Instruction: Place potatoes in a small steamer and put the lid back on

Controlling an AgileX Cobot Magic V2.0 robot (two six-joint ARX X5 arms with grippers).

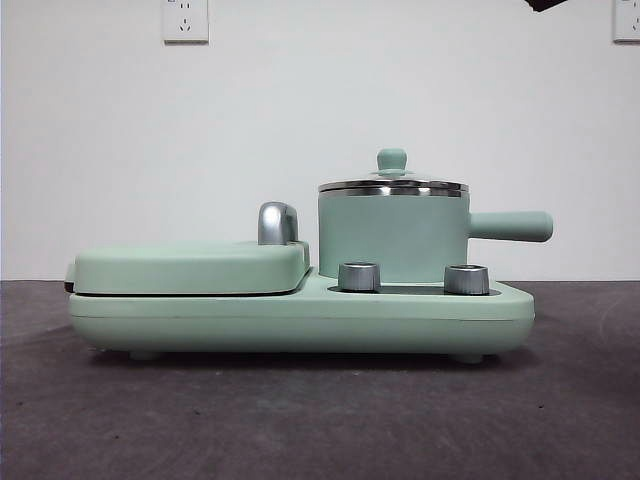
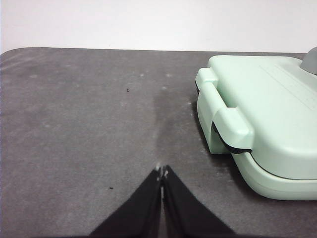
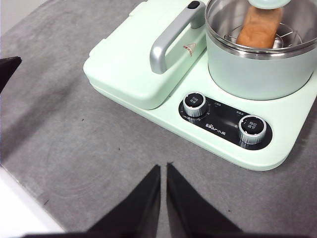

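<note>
Left claw (image 2: 162,173) and right claw (image 3: 163,168) both closed, empty; lid (image 1: 392,184) on small steamer (image 1: 392,235), potato (image 3: 258,27) inside.

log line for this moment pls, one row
potato: inside small steamer | lid: on steamer | left tool: shut, holding nothing, over table beside griddle | right tool: shut, holding nothing, before the knobs

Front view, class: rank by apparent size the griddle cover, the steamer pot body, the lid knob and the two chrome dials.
1. griddle cover
2. steamer pot
3. the two dials, left and right, which look alike, so tied
4. lid knob, slightly smaller but farther back, so unsure.
</note>
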